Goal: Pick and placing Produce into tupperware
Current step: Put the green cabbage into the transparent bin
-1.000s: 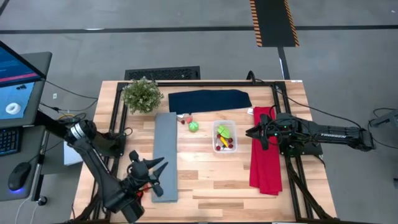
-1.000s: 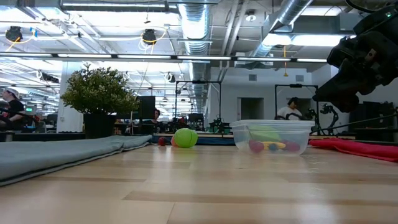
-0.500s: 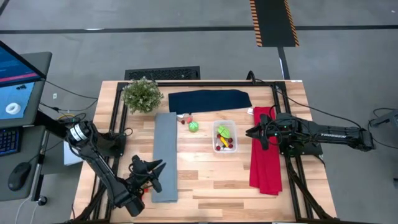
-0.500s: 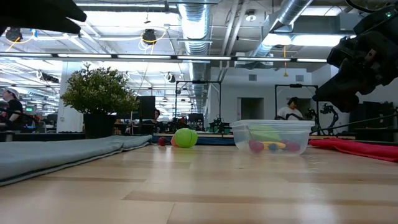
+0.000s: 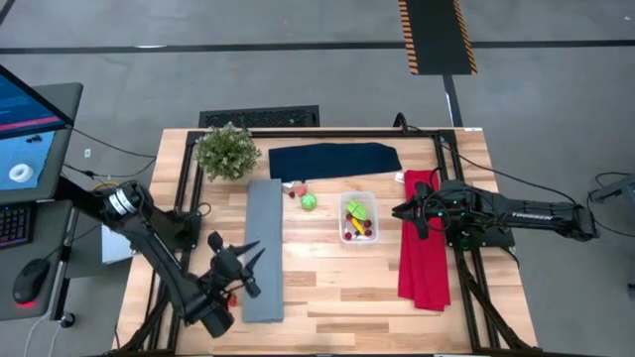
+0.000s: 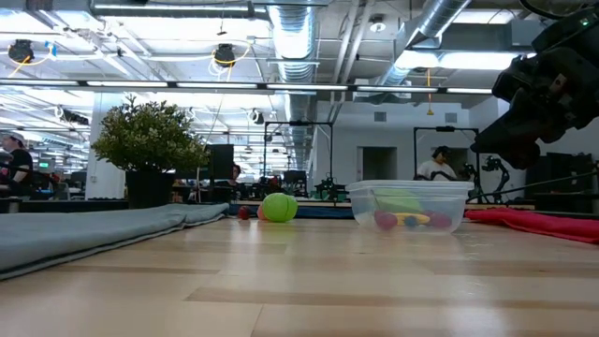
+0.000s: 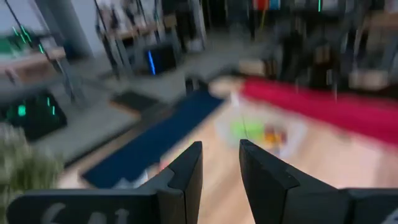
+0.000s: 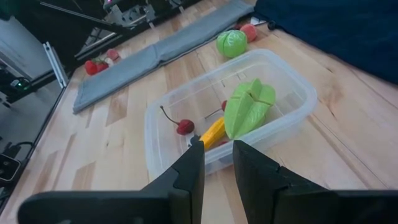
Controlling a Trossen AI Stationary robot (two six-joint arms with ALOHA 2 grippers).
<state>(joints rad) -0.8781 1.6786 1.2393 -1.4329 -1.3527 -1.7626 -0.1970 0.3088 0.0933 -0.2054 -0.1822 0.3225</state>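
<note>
L gripper [image 5: 248, 260] hangs above the grey cloth [image 5: 263, 238] at the near-left part of the table [image 5: 337, 288]; fingers [image 7: 186, 171] parted by a narrow gap, nothing between them. Tupperware [image 5: 358, 217] sits well ahead of its tips.

R gripper [image 5: 399, 210] hovers over the red cloth [image 5: 424, 253] edge, fingers [image 8: 189, 168] a slit apart, empty. Tupperware [image 8: 230, 118] lies just beyond the tips. Inside: lime-green piece [image 8: 248, 107], yellow piece [image 8: 212, 132], cherry [image 8: 183, 127].

Outside tub: green ball-shaped piece [image 5: 310, 201] and small red piece [image 5: 292, 194], beyond the tub from R fingers, beside grey cloth. Potted plant [image 5: 227, 151] at far-left corner, navy cloth [image 5: 334, 160] along far edge.
</note>
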